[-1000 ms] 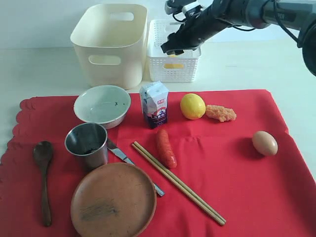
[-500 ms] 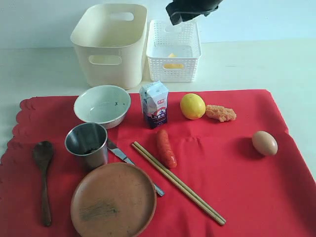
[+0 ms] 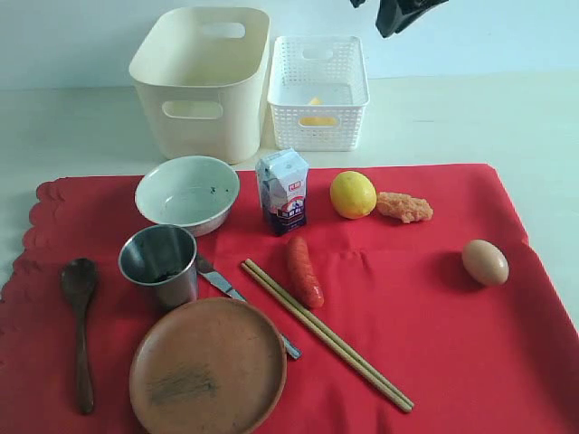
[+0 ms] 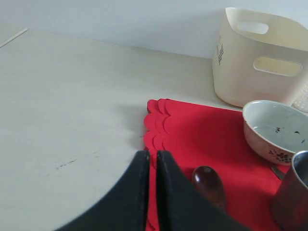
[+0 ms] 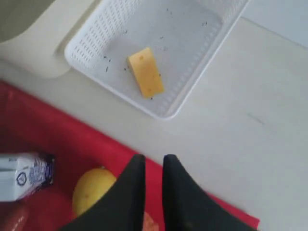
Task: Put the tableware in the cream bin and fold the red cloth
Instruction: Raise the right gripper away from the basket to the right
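- Now, right gripper sits at the exterior frame's top edge, fingers pressed together (nothing between them).
- Left gripper is pressed together too, empty, by the red cloth.

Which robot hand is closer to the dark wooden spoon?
Left. The left hand sits just beside the dark wooden spoon; the right hand is far off, high up near the white lattice basket.

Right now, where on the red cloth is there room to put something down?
The red cloth is bare between the chopsticks and the egg, out to its edge. Around the cup it is crowded: bowl, knife, plate, spoon.
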